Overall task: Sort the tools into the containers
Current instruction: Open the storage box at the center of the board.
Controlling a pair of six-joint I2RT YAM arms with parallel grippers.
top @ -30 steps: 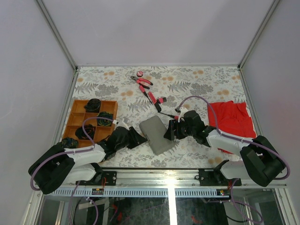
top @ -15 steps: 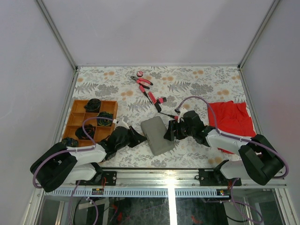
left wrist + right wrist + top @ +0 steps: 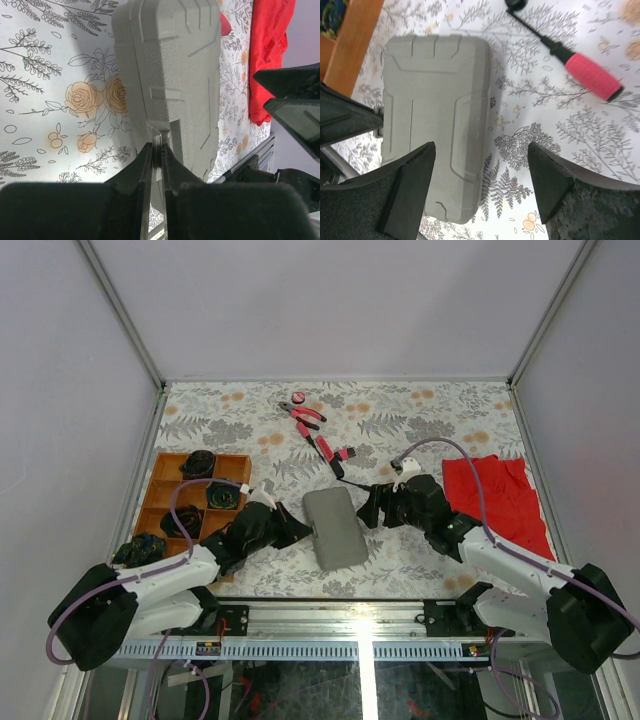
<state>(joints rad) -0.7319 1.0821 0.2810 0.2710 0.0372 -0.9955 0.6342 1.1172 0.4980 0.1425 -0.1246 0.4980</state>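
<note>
The grey case (image 3: 335, 527) lies closed on the table, between both arms. My left gripper (image 3: 296, 530) is at its left edge, shut on a thin latch tab of the case (image 3: 180, 65), as the left wrist view (image 3: 156, 150) shows. My right gripper (image 3: 372, 508) is open and empty, hovering beside the case's right edge (image 3: 479, 150). A pink-handled screwdriver (image 3: 592, 75) lies just beyond. Pliers (image 3: 303, 415), a pink disc (image 3: 299, 397) and short pink tools (image 3: 335, 451) lie farther back. The wooden tray (image 3: 228, 468) is at the left.
The tray holds dark bundled items (image 3: 200, 462) in several compartments. A red cloth (image 3: 495, 495) lies at the right, beside the right arm. Side walls close in the patterned table. The metal rail (image 3: 360, 615) runs along the near edge.
My right gripper has risen higher beside the case's right edge and stands open. The case has turned straighter. My left gripper stays at its left edge.
</note>
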